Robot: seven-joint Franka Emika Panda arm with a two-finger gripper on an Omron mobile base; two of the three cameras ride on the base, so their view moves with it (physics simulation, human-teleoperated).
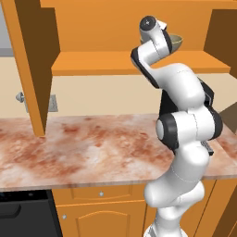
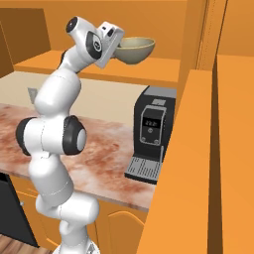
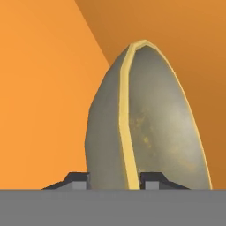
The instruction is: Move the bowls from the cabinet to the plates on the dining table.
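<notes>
One olive-bronze bowl [image 2: 136, 50] with a yellowish rim sits level just over the orange shelf [image 2: 158, 68] of the open wall cabinet; I cannot tell whether it touches the shelf. My gripper [image 2: 120, 48] is at its near rim. In the hand view the bowl [image 3: 150, 128] stands edge-on, its wall between my two fingertips [image 3: 79, 178], which press on either side: the gripper [image 3: 114, 178] is shut on the bowl. From the left base view the bowl [image 1: 177, 42] peeks out behind my wrist. The second bowl, the plates and the dining table are out of view.
A black coffee machine [image 2: 151, 131] stands on the reddish marbled counter [image 1: 92, 143] under the cabinet. One open cabinet door [image 1: 30, 69] hangs at the left; another orange door [image 2: 203, 149] is close on the right. There is a wall outlet [image 1: 52, 102] and a dark appliance [image 1: 23, 215] below.
</notes>
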